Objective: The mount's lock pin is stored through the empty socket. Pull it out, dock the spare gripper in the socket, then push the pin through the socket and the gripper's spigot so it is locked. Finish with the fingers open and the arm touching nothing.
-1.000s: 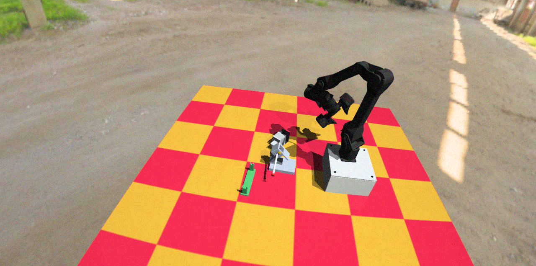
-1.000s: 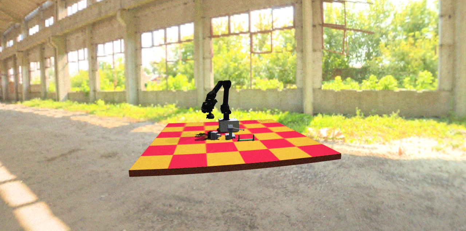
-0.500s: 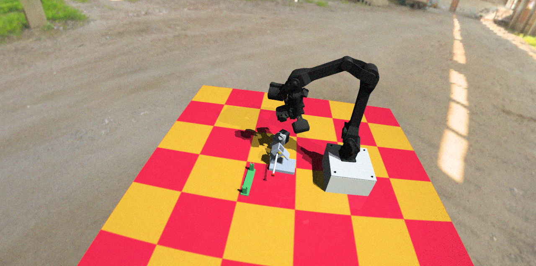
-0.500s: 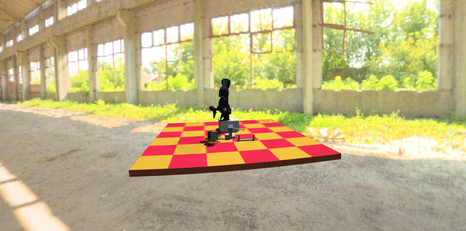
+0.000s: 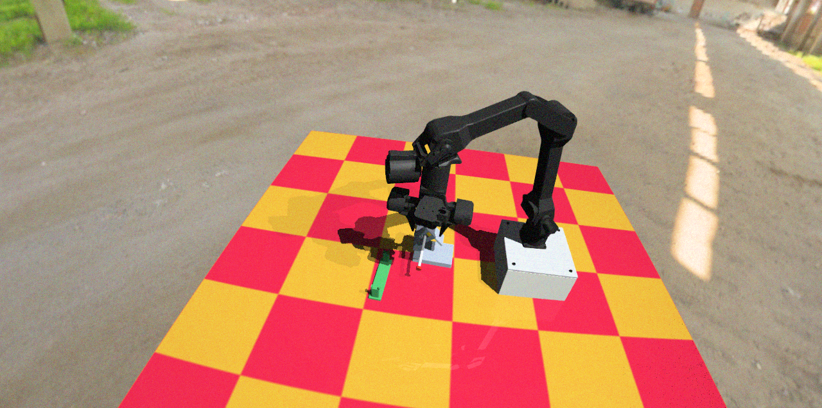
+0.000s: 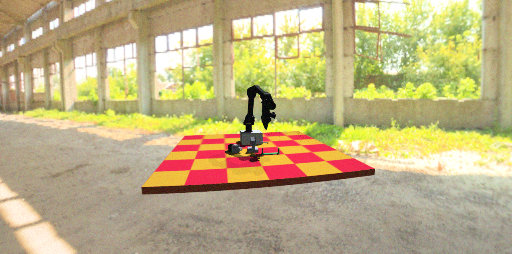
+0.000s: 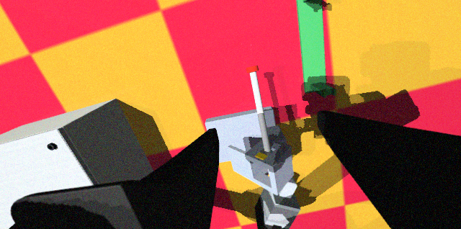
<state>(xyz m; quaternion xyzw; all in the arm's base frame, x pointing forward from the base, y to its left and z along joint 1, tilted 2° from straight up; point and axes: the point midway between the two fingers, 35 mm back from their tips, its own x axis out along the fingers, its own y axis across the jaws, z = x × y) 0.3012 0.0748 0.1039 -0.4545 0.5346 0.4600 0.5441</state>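
Slim white lock pin with a red cap [image 7: 256, 93], seated through the grey socket mount [image 7: 268, 162] at frame centre, between and beyond the black end effector [image 7: 268, 139] fingers. Spread apart, clamping nothing. Green bracket [image 7: 311, 38] upper right on the checkered desk [image 7: 90, 67].

The lock pin [image 7: 260, 110], a thin white-and-grey rod with a red cap, sits pushed through the grey socket [image 7: 267, 157] on top of the mount [image 7: 235, 133], its capped end sticking out level toward the near edge of the surface. The mount's pale base plate lies near the middle of the surface. The spare gripper [image 6: 234, 149], a dark grey block, rests on the surface just beside the mount, on the side toward the far edge, undocked.
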